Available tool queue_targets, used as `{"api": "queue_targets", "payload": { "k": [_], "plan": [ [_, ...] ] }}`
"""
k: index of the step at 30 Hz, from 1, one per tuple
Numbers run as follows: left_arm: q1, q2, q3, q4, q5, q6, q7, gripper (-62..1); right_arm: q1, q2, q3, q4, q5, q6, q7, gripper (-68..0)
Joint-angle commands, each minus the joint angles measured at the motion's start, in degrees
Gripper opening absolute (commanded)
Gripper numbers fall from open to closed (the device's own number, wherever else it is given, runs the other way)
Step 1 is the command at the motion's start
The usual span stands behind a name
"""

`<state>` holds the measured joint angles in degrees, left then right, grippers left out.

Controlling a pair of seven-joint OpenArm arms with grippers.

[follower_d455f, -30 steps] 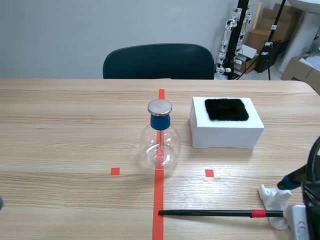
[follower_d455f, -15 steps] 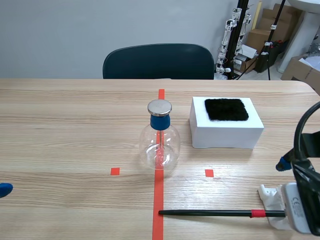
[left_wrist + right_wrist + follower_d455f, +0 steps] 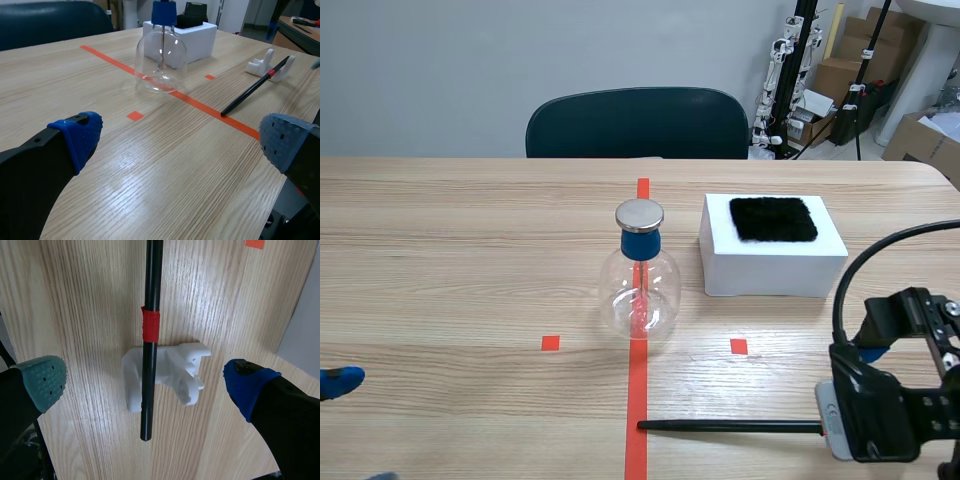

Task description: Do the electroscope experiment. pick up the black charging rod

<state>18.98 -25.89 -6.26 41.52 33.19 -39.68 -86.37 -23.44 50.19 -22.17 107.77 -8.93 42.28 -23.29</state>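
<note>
Right wrist view: black rod in white holder (hand spread).

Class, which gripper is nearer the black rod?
Right. The right gripper hangs open above the rod and its stand; the left gripper is well away, the rod ahead of it.

Pale wood grain with a soft sheen on the table; clear glossy glass in the flask, under a dull metal cap. Smooth black finish on the charging rod, over a matt white plastic holder; fuzzy black cloth on the smooth white box.
</note>
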Motion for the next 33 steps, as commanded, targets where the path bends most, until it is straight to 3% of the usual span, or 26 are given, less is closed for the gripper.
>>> {"api": "queue_targets", "payload": {
  "k": [1, 11, 17, 24, 33],
  "plan": [
    [-0.6, -0.5, 0.0, 0.2, -0.9, -0.2, -2.7, 1.4, 2.3, 0.6, -0.3, -0.1, 1.3, 0.4, -1.3, -2.1],
    [-0.9, -0.4, 0.3, 0.0, -2.6, 1.3, -2.7, 1.4, 14.1, 0.4, -11.5, -5.0, 12.1, 0.4, -11.9, -2.1],
    [-0.4, -0.6, 1.7, 0.1, -5.4, 3.2, -2.7, 1.4, 19.8, -3.4, -16.5, -9.7, 17.2, 0.4, -21.1, -2.1],
    [1.0, -0.7, 2.5, 0.9, -6.4, 5.7, -2.7, 1.4, 22.4, -7.0, -19.1, -13.6, 17.6, 0.4, -22.8, -2.1],
    [1.4, -0.7, 2.5, 1.0, -6.9, 5.7, -2.7, 1.4, 22.7, -9.0, -19.4, -15.6, 17.6, 0.4, -24.4, -2.1]
  ]
}}
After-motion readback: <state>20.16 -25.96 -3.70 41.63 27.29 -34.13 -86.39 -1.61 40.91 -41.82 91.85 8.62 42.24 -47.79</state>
